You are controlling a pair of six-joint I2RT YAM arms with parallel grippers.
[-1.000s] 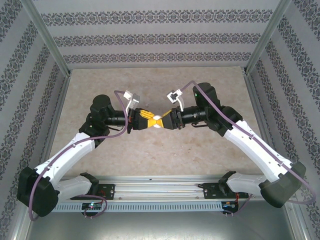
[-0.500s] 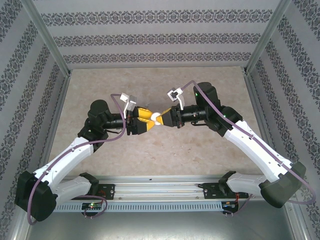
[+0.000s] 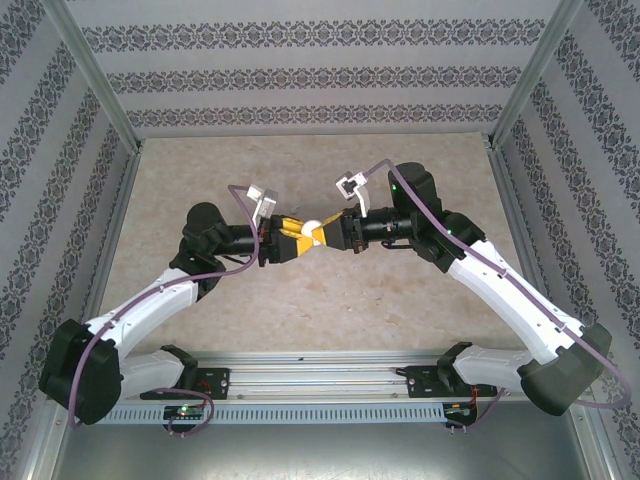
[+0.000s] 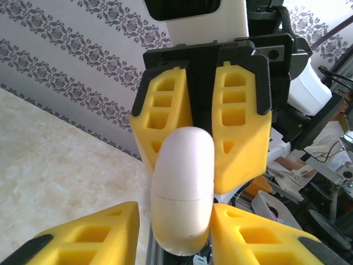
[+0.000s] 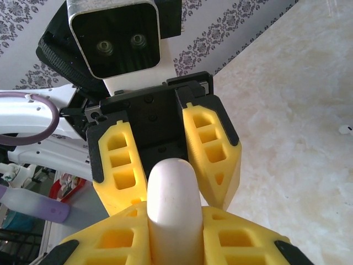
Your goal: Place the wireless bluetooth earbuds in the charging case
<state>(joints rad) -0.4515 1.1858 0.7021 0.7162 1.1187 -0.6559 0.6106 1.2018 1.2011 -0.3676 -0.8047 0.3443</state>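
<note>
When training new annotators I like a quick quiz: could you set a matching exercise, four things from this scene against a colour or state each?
Things
1. charging case
2. right gripper
3. table
4. back wall

Descriptions
A. beige, marbled
B. shut on the charging case
C. white, oval, with a thin seam line
D. pale, with dark ornamental bands

Pairs: 1-C, 2-B, 3-A, 4-D
</note>
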